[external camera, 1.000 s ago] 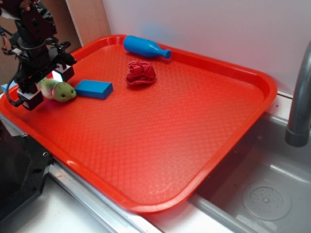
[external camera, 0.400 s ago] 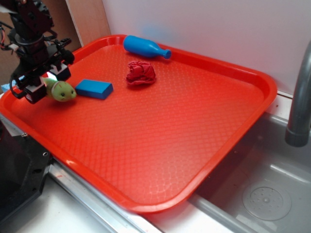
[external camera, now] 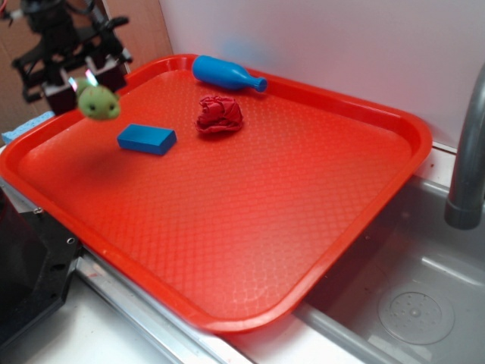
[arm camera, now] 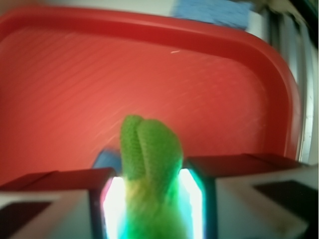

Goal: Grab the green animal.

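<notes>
Aloft over the red tray, green animal in tool.

The tool pinches the green animal above the red tray.

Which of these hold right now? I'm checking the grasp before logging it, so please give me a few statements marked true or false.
1. The gripper is shut on the green animal. True.
2. The green animal rests on the tray. False: it hangs above it.
3. The blue block lies on the tray. True.
4. The blue bottle stands upright. False: it lies on its side.
5. The red cloth ball is outside the tray. False: it sits on it.
</notes>
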Action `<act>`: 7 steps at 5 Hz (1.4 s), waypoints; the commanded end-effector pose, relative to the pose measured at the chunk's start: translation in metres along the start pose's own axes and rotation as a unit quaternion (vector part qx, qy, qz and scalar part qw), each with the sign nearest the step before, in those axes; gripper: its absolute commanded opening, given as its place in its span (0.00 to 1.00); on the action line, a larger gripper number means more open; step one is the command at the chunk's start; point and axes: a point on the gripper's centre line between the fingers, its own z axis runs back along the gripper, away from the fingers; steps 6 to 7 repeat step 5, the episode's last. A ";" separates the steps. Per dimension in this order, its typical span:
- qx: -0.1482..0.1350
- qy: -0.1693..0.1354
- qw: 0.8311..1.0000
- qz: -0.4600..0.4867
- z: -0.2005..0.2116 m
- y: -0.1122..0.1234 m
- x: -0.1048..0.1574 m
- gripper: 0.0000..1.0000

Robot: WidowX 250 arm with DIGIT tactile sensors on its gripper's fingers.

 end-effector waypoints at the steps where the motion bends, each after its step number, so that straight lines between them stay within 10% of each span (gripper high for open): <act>1: -0.048 0.057 0.966 -0.248 0.069 -0.039 -0.033 0.00; 3: -0.104 0.080 0.912 -0.389 0.113 -0.049 -0.056 0.00; 7: -0.073 0.077 0.922 -0.373 0.117 -0.049 -0.045 0.00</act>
